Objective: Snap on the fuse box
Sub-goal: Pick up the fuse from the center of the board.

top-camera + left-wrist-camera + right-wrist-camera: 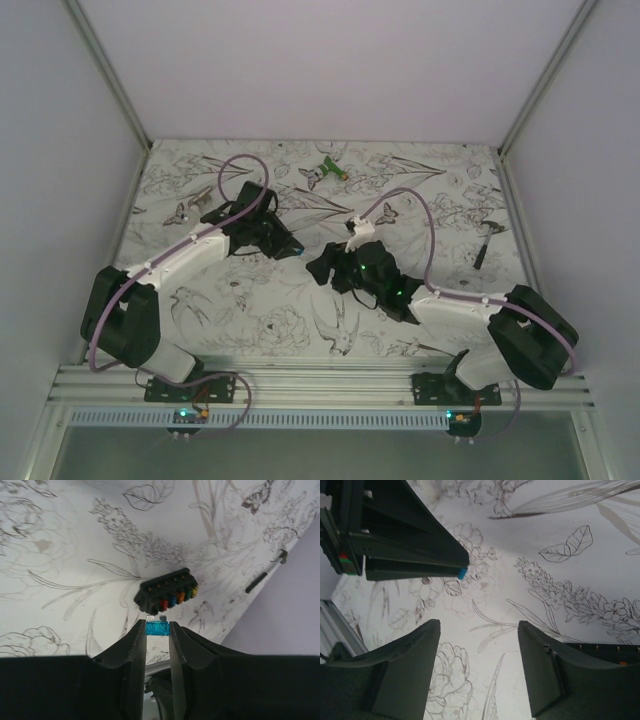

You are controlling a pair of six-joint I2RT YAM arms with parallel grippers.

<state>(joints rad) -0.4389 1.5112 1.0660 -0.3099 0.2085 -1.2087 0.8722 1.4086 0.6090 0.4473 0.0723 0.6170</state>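
Note:
The fuse box (pixel 161 587) is a small black oblong block lying on the flower-print table, with a row of coloured fuses along its near side. My left gripper (pixel 158 626) hovers just short of it, shut on a blue fuse (pixel 158 629) whose metal blades point at the block. In the top view the left gripper (pixel 297 250) and right gripper (pixel 320 268) sit close together at mid-table. My right gripper (pixel 479 627) is open over bare table with nothing between its fingers. A corner of the fuse box (pixel 615 651) shows behind its right finger.
A green-and-white gadget (pixel 330 170) lies at the back of the table. A small dark tool (pixel 486 243) lies near the right wall, and it also shows in the left wrist view as the same tool (pixel 265 575). The left gripper's fingers (pixel 415 540) reach into the right wrist view.

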